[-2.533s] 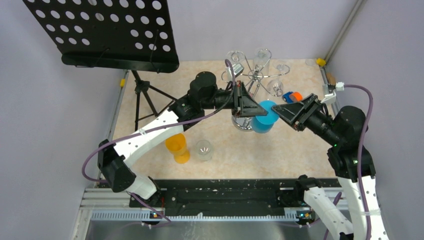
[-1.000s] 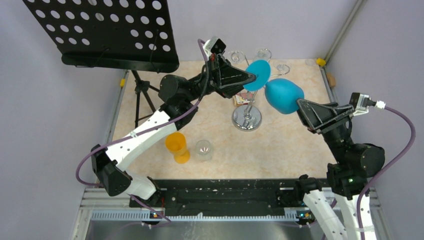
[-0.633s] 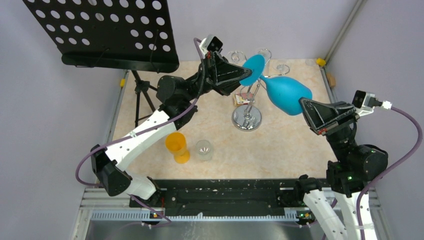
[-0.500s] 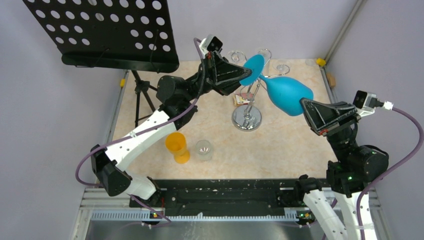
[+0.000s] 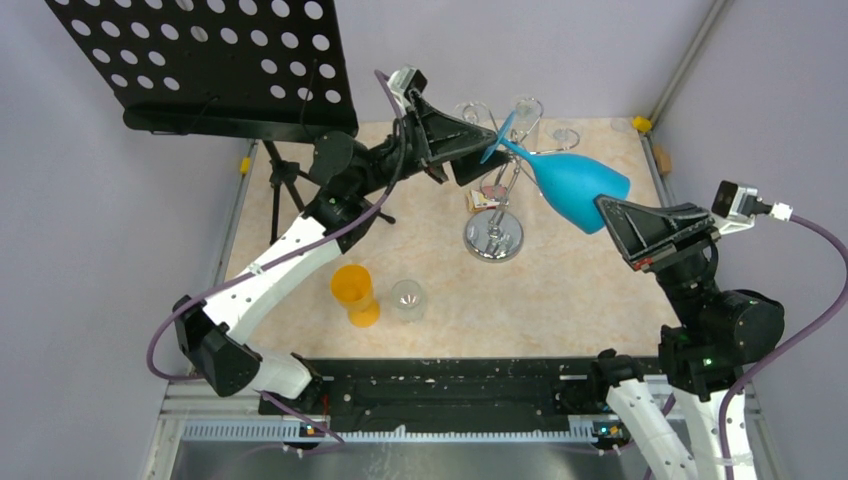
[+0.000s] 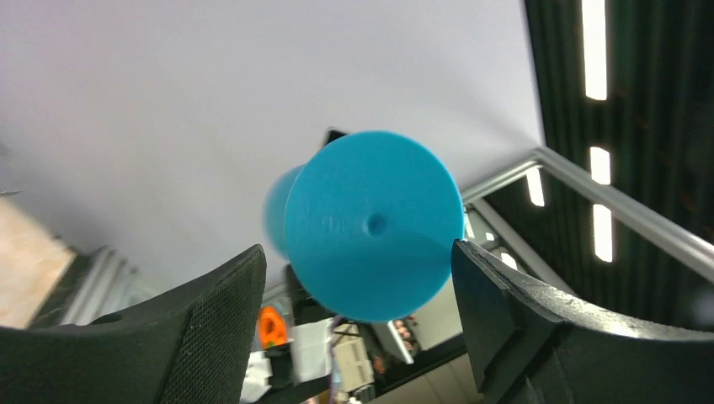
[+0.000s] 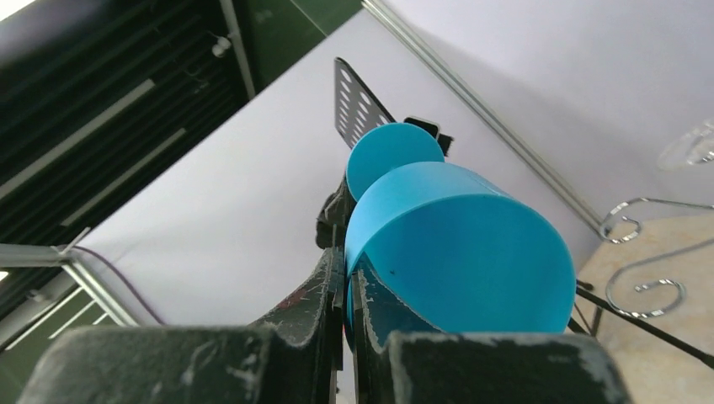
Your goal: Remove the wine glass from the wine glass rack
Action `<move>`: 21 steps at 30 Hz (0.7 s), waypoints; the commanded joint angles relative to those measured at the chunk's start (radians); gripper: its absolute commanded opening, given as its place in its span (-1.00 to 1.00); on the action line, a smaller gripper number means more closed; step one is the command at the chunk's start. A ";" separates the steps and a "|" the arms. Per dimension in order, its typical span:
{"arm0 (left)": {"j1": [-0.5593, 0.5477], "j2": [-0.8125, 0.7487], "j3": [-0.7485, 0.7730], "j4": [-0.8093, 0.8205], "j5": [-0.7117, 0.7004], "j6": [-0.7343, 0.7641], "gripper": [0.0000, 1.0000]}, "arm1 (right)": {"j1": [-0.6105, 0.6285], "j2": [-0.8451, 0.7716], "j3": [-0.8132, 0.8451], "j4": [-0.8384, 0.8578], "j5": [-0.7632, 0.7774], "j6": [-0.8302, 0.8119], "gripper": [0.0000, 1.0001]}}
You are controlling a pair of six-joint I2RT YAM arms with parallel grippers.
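Top external: right end effector (image 5: 603, 208) clamps wine glass (image 5: 572, 180), left end effector (image 5: 482, 150) spread around its foot; next, I clear the rack (image 5: 493, 238).

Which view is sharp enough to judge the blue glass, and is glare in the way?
Top external: sharp, evenly lit, wine glass plain; glare only on the wine glass rack base. Left wrist: foot sharp, bowl behind soft, bright ceiling strips at right. Right wrist: bowl rim sharp, clear glass at right edge blurred.

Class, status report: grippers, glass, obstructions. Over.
Right gripper shut on blue wine glass bowl. Left gripper open around foot. Glass tilted above wine glass rack, arms close.
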 commanded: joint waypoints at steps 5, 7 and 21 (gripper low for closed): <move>0.067 -0.144 -0.019 -0.462 0.072 0.542 0.75 | -0.006 0.026 0.121 -0.212 -0.022 -0.183 -1.00; 0.074 -0.160 0.022 -0.611 0.033 0.675 0.75 | -0.006 0.041 0.154 -0.270 -0.034 -0.223 -1.00; 0.084 -0.272 0.122 -1.010 -0.514 1.123 0.76 | -0.006 0.236 0.311 -0.567 -0.374 -0.424 -1.00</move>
